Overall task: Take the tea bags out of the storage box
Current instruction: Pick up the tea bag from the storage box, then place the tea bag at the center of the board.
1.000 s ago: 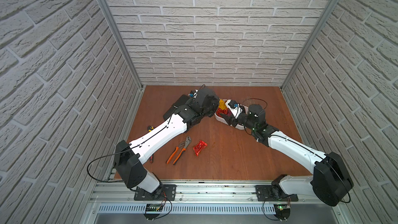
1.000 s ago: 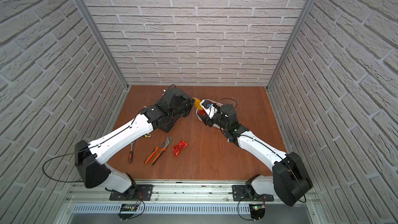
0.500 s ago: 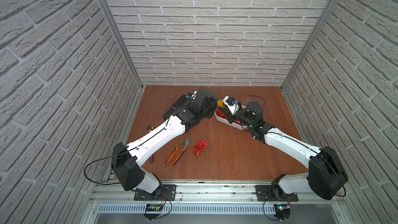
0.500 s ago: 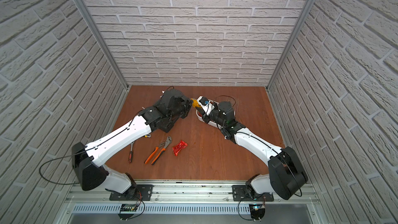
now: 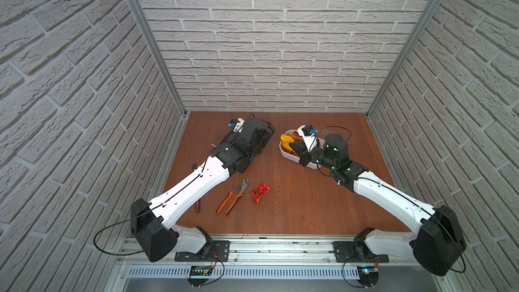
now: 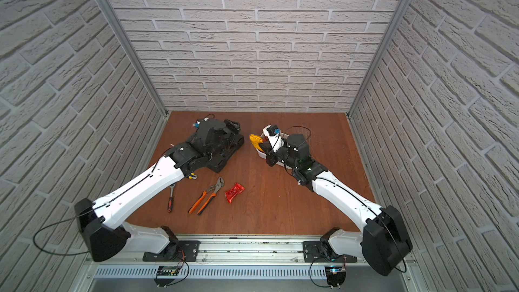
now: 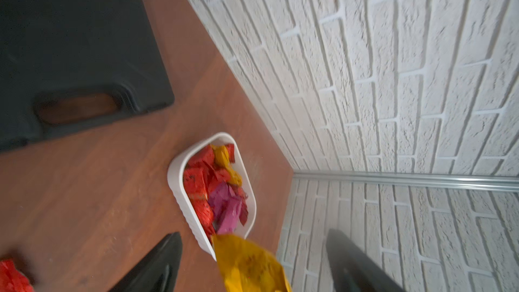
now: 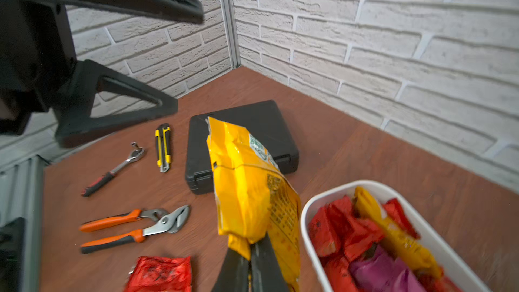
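Bench (image 5: 295, 206) of brown wood carries everything. The left arm (image 5: 196, 189) stretches over the black tool case (image 8: 266, 125), and the right arm (image 5: 387, 195) reaches to the white storage box (image 5: 286, 153), which sits on the bench to the right of the case, apart from it. The box holds a heap of tea bags (image 7: 202, 183), mostly red with some yellow and pink. The left gripper (image 8: 185, 61) hangs with its jaws wide, gripping nothing. The right gripper (image 8: 251, 248) has its jaws pinched tight on a yellow tea bag (image 8: 247, 192), held up off the bench at the box's end nearest the case. Orange-handled pliers (image 5: 233, 198) lie toward the front. A ratchet (image 8: 112, 169) and a utility knife (image 8: 163, 147) lie near the case on the side away from the box. A red tea bag (image 5: 260, 192) lies just beside the pliers.
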Action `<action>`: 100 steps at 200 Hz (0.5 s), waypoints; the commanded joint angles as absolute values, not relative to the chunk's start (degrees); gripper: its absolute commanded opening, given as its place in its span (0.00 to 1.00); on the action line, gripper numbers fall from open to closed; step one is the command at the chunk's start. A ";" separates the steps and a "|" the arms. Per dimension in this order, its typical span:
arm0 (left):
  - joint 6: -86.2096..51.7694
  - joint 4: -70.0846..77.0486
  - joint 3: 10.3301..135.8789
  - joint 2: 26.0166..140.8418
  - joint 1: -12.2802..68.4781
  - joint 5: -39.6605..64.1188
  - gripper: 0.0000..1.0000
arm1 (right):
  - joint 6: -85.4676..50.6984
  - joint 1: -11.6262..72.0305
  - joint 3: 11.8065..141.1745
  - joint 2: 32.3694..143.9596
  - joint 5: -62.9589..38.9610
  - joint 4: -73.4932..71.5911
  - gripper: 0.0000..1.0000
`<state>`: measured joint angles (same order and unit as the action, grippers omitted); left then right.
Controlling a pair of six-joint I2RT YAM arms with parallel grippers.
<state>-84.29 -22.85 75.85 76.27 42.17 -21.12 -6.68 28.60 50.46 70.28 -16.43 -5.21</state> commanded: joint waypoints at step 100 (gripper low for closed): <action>-34.85 -20.95 60.81 63.36 36.70 -25.69 0.82 | -58.03 39.56 42.68 69.71 -14.94 20.25 0.03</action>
<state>-44.53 -22.41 63.29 66.85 36.86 -24.40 -48.93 37.78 42.11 66.32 -16.16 25.76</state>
